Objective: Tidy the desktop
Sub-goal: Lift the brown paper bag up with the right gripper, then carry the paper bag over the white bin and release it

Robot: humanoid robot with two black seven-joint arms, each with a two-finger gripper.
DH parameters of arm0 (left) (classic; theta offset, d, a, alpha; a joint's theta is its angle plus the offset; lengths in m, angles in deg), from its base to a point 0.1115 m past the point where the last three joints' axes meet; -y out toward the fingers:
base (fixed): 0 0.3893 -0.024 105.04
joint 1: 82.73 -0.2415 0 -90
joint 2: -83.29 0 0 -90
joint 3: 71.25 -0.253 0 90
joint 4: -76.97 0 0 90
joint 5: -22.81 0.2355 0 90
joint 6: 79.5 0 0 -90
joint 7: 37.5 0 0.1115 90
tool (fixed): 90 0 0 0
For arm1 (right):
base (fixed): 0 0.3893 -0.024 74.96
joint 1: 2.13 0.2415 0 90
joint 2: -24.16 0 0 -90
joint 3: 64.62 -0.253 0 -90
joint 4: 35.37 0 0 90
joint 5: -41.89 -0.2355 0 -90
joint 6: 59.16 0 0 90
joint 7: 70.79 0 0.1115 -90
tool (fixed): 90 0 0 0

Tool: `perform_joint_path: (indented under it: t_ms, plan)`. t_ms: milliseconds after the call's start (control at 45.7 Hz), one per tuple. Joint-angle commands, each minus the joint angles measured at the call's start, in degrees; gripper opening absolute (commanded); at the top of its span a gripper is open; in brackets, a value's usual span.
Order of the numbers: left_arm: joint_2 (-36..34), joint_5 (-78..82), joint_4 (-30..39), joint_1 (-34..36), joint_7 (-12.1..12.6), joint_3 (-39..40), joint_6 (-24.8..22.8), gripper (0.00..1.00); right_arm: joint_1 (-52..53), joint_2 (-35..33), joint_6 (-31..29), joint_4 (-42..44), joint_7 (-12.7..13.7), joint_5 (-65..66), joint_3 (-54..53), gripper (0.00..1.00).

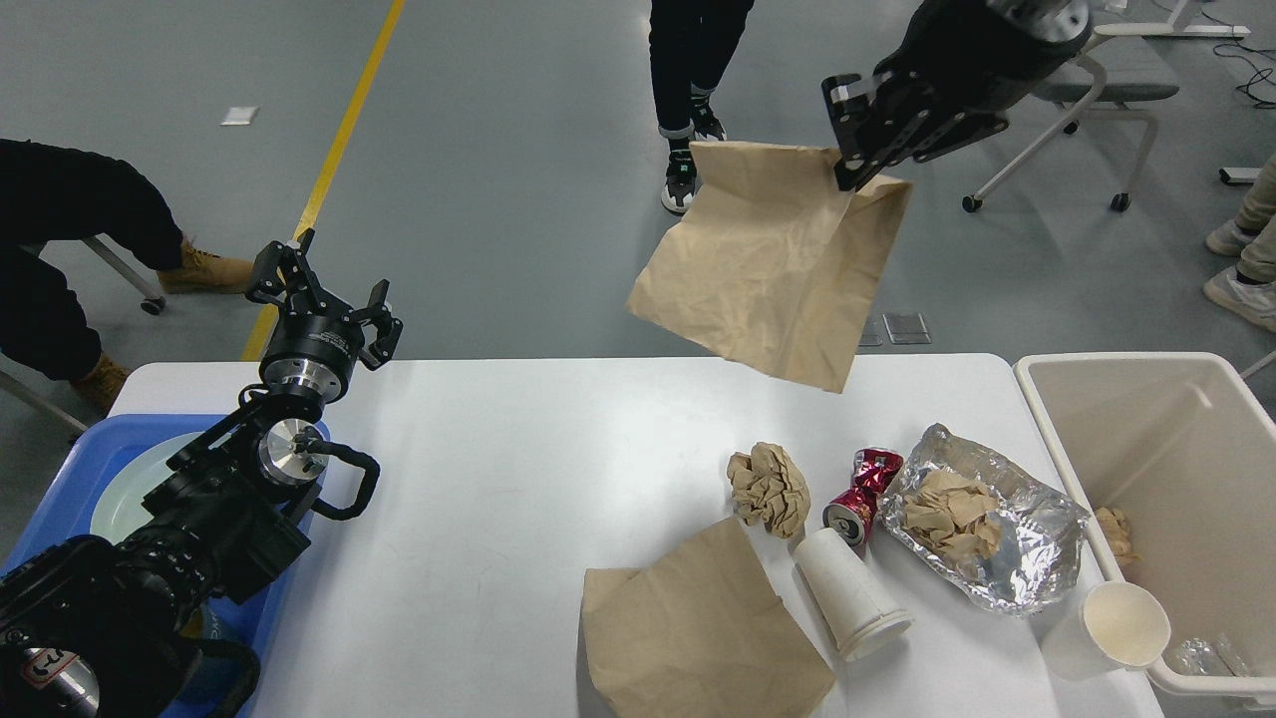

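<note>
The right tool (pixel 865 150), at one o'clock, pinches the top corner of a brown paper bag (pixel 773 274) hanging clear above the white worktop (pixel 518 479). The left tool (pixel 324 294), at ten o'clock, hovers with fingers spread and empty. A crushed can (pixel 863 494), a fallen cup (pixel 852 593) and a foil wrapper (pixel 982 519) lie at four o'clock.

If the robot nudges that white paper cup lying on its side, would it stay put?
Probably not. The white paper cup lies on its side on the desktop, so a push would likely roll it in a curve. It looks empty and light, and a firm squeeze could crush it.
</note>
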Motion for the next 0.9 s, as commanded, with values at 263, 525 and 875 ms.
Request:
perform_joint_path:
  t_ms: [263,525,875]
  plan:
    - [0.00,0.00,0.00,0.00,0.00,0.00,0.00,0.96,7.75,-0.31,-0.01,0.45,0.18,8.10,9.12,0.00]
    - [0.00,0.00,0.00,0.00,0.00,0.00,0.00,0.96,7.32,-4.08,-0.01,1.49,0.27,9.86,21.16,0.00]
    - [0.00,0.00,0.00,0.00,0.00,0.00,0.00,0.96,-11.12,-25.44,-0.01,5.54,0.62,24.28,30.31,0.00]
